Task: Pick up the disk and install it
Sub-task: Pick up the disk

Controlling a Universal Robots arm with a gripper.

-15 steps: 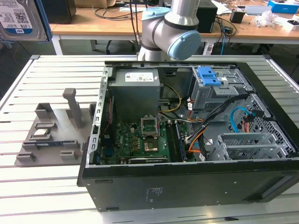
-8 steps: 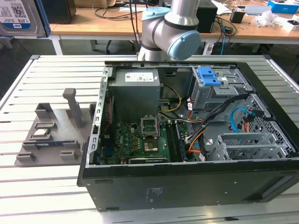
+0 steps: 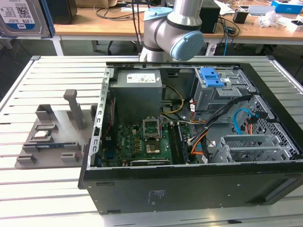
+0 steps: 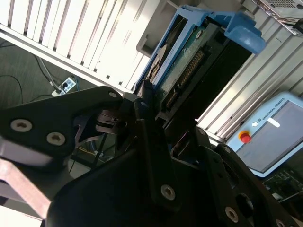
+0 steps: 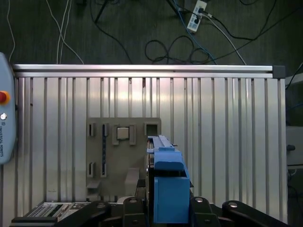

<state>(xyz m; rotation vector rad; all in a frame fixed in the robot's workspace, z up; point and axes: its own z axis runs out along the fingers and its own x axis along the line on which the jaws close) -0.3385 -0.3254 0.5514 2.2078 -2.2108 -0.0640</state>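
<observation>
Hovering at the exterior view's upper left with the disk [image 3: 23, 16], clamping it edge-on in the closed end effector [image 5: 168, 210], over the grey fixture [image 3: 49, 142] on the slatted surface [image 3: 28, 189], left of the open case [image 3: 189, 189].

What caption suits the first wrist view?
The hand grips the blue-framed disk above a grey tray on the slatted table.

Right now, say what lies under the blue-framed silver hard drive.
Below the drive: a grey fixture tray on the slatted aluminium table. Whatever sits directly beneath is covered.
</observation>
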